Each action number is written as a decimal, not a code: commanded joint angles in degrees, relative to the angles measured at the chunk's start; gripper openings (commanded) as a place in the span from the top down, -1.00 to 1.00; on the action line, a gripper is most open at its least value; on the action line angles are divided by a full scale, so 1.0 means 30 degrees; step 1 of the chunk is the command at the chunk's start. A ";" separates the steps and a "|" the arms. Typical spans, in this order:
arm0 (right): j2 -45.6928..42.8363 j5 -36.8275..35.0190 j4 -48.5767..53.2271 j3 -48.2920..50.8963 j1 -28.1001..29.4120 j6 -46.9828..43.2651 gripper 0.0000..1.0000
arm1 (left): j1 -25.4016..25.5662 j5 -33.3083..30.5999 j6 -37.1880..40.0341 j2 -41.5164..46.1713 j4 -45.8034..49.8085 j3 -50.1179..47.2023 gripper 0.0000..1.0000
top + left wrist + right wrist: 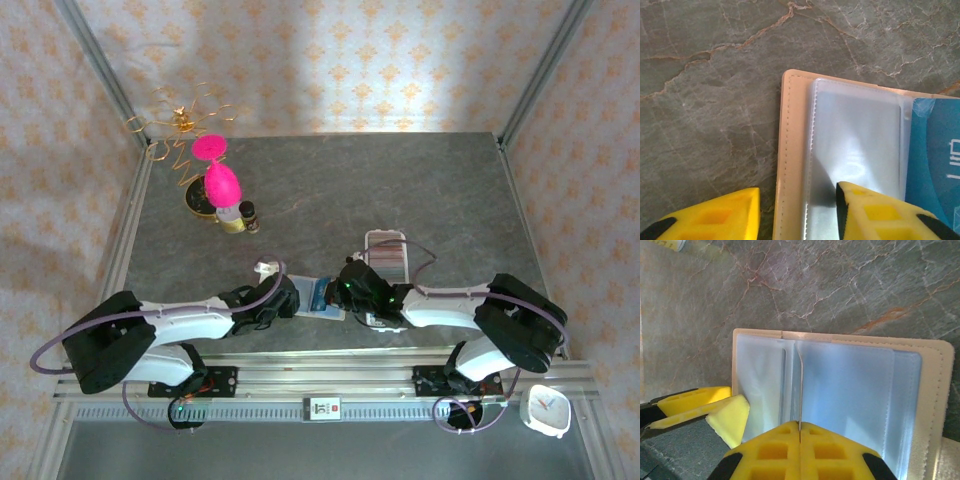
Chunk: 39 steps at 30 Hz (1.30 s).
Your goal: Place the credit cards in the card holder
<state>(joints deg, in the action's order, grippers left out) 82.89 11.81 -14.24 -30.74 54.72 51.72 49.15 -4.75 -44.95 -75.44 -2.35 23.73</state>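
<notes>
Right gripper (800, 429) pinched shut on the card holder (932, 390) by a clear sleeve. Left gripper (797, 202) jaws apart, straddling its tan edge, blue card (935, 160) at 3 o'clock. Holder lies open at 6 o'clock on veined grey table (400, 180); floral wallpaper (330, 60) beyond.

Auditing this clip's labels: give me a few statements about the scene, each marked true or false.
The card holder lies open on the table. True.
The right gripper is wide open. False: it is shut on a clear leaf of the card holder.
A blue card lies beside the clear sleeve near the left gripper. True.
The left gripper is pressed shut. False: its jaws stand apart, straddling the card holder's tan edge.
</notes>
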 commanded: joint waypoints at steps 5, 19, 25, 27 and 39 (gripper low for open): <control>-0.0502 -0.0989 -0.0108 -0.0157 0.0125 0.0698 1.00 | 0.0285 0.0149 0.0042 -0.1190 0.0722 -0.0115 0.30; -0.1200 -0.1575 -0.1406 0.0765 0.0129 0.1680 1.00 | 0.0493 -0.0025 -0.0368 -0.0926 0.0783 -0.0437 0.42; -0.0975 -0.1679 -0.1519 0.0901 0.0104 0.1801 1.00 | 0.0575 -0.0020 -0.0566 -0.0644 0.0844 -0.0540 0.44; -0.0942 -0.1576 -0.1698 0.0938 0.0129 0.1859 1.00 | 0.0582 -0.0004 -0.0603 -0.0533 0.0813 -0.0577 0.44; -0.0209 -0.1609 -0.1886 0.1047 0.0110 0.1769 1.00 | 0.0642 -0.0085 -0.0662 -0.0438 0.0963 -0.0584 0.45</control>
<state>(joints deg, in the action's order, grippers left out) 81.49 8.95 -19.16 -28.29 54.72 56.82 50.26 -5.37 -46.61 -76.36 -4.27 23.79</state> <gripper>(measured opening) 0.050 0.276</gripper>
